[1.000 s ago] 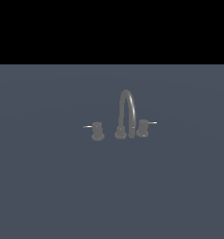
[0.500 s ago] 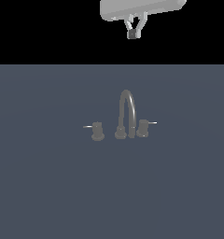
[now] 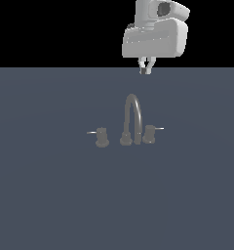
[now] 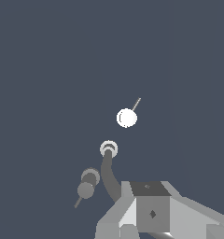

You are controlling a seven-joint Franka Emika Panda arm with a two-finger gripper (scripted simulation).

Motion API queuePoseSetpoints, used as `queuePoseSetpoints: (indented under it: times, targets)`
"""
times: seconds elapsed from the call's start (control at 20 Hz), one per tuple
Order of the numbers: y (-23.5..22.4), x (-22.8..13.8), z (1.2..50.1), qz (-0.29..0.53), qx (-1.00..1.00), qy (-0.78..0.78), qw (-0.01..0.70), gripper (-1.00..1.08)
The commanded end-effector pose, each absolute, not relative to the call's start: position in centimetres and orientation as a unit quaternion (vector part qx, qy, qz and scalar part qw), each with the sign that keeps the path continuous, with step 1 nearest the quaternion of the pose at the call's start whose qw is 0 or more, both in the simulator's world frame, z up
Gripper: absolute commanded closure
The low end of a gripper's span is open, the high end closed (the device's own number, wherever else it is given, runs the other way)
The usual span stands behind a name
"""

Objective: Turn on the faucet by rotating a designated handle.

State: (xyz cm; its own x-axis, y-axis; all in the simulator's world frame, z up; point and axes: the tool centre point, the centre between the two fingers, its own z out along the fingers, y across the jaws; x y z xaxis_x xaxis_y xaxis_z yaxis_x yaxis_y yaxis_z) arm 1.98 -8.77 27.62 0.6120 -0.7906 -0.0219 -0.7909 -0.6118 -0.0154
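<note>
Nothing here really holds anything, so we'll just go across the exterior view from its left. First the far knob (image 3: 102,137), its thin pin pointing out to that view's left. Next, the faucet (image 3: 132,119), round base with the gooseneck arching up and over. Tucked just beside the spout on the exterior view's right is the handle (image 3: 149,134), pin sticking out to the right.

Everything sits on a plain slate-blue surface (image 3: 50,195); behind it the background is flat black.

The gripper (image 3: 146,70) hangs well above the spout, apart from the faucet. Its fingers are close together with nothing between them, though we can't tell if they're fully clenched.

From the wrist view we look straight down on the knobs.
</note>
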Motion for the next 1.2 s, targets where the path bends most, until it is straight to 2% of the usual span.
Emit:
queuePoseSetpoints:
  times: [0.0, 0.7, 1.15]
  targets:
    - [-9.6, 3.2, 25.3, 0.006, -0.883, 0.470, 0.010, 1.08]
    - [-14.1, 7.3, 11.9, 0.002, -0.790, 0.613, 0.002, 1.08]
    - [-15.5, 7.8, 7.0, 0.000, -0.754, 0.656, 0.000, 1.08]
